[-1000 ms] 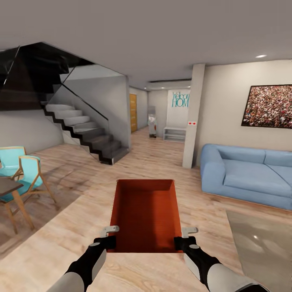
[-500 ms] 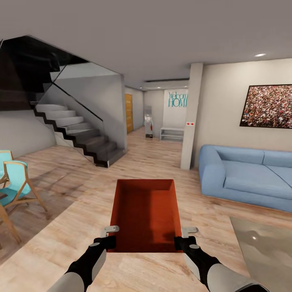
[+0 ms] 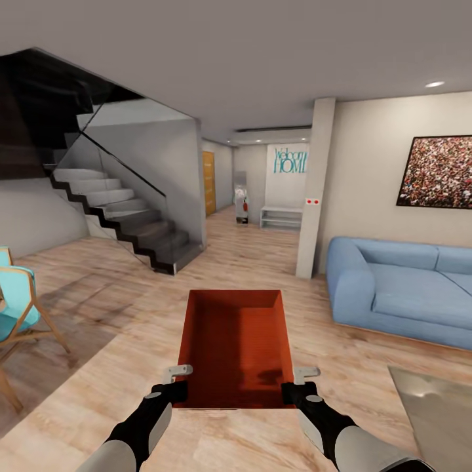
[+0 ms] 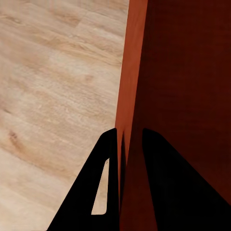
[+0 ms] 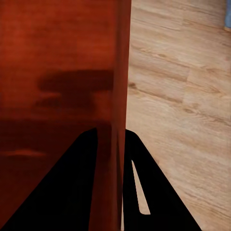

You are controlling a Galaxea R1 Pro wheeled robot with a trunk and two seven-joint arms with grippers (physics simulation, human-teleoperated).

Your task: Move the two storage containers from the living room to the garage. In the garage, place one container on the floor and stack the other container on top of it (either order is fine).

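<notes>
While both arms reach forward over the living room's wood-plank floor (image 3: 131, 314), the left gripper (image 3: 178, 379) pinches one side wall and the right gripper (image 3: 298, 381) pinches the opposite wall of a red-orange storage container (image 3: 236, 344), held level between them, a blue sofa (image 3: 400, 292) just beyond.

one storage container (image 3: 236, 344), one sofa (image 3: 400, 295), two chairs (image 3: 16, 308), one staircase (image 3: 124, 219)

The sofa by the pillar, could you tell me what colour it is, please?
The sofa is light blue, seen best in the head view.
</notes>
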